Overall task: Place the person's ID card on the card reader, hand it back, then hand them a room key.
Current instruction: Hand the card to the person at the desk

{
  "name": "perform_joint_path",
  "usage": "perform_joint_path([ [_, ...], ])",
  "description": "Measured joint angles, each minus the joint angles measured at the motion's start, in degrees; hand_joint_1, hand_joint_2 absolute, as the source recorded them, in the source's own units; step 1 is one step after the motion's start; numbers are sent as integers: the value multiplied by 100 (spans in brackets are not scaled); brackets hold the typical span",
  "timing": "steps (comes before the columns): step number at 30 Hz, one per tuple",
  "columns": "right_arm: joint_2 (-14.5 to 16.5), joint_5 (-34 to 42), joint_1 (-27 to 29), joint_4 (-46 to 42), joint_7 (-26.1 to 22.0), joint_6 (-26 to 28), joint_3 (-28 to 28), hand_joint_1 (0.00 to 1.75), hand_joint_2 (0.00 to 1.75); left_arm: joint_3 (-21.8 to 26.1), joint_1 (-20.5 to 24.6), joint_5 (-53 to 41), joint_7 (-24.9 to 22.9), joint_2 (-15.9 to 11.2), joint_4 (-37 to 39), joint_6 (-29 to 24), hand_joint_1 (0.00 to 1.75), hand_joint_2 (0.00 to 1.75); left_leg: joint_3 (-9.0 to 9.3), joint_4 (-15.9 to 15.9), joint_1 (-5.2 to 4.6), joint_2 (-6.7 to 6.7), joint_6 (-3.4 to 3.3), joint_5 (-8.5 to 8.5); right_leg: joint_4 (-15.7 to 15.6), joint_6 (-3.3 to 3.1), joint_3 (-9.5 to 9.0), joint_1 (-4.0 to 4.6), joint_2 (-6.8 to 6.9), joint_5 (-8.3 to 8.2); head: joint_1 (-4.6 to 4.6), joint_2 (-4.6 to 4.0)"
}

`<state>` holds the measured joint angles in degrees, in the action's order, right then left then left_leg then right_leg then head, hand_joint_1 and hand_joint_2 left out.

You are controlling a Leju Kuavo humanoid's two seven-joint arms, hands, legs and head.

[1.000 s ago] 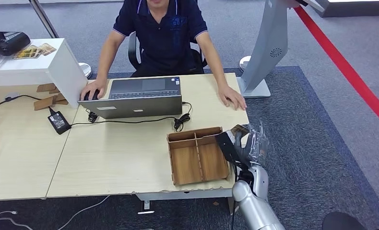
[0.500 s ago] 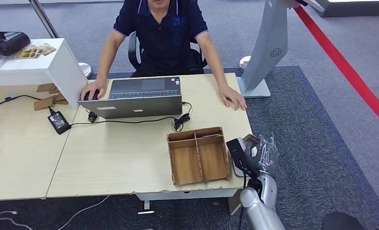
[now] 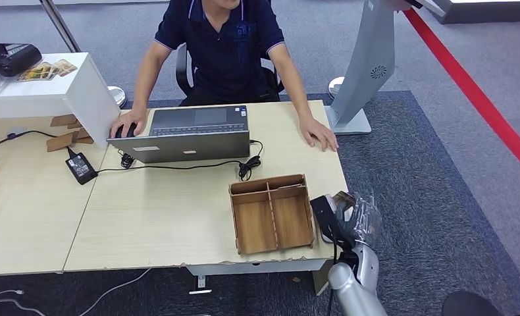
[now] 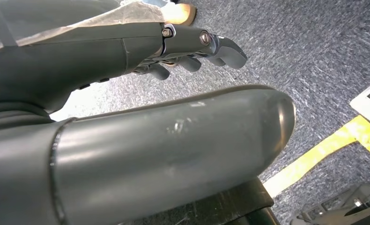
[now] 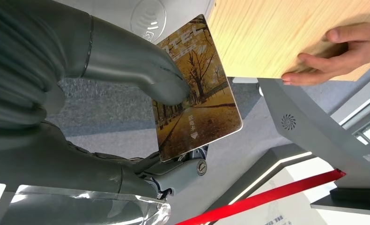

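Observation:
My right hand (image 3: 353, 214) hovers just off the table's right edge, beside the wooden box. In the right wrist view its thumb and fingers pinch a room key card (image 5: 196, 89) printed with golden autumn trees. Behind the card lies a white card reader (image 5: 148, 18) with a contactless symbol. The person sits across the table, one hand (image 3: 320, 136) flat on the tabletop near the right corner and the other on a mouse. My left hand (image 4: 127, 56) hangs over grey carpet with its fingers apart, holding nothing.
A divided wooden box (image 3: 270, 214) stands on the table (image 3: 165, 210) near its front right. A laptop (image 3: 191, 131) with a cable and charger sits in front of the person. A grey kiosk stand (image 3: 366, 66) rises beyond the table's right corner.
My right hand with the card has drawn back and to the right, from over the table's edge to just off it, and has barely moved in the last half second.

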<state>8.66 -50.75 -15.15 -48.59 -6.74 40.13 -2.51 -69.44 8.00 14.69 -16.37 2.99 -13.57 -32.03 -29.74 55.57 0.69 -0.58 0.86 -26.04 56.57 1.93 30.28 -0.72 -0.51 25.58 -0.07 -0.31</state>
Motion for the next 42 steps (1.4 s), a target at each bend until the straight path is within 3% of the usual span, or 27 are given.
perform_joint_path([
  [30,68,-8,-41,195,-92,0,-2,175,175,2,0,31,20,1,0,-5,0,0,-2,0,0,0,0,0,0,0,0,0,0,0,0,0],
  [42,166,62,-325,-185,-218,1,59,175,175,0,0,-77,22,-1,0,75,0,0,-2,0,0,0,0,1,0,0,0,0,0,0,1,0],
])
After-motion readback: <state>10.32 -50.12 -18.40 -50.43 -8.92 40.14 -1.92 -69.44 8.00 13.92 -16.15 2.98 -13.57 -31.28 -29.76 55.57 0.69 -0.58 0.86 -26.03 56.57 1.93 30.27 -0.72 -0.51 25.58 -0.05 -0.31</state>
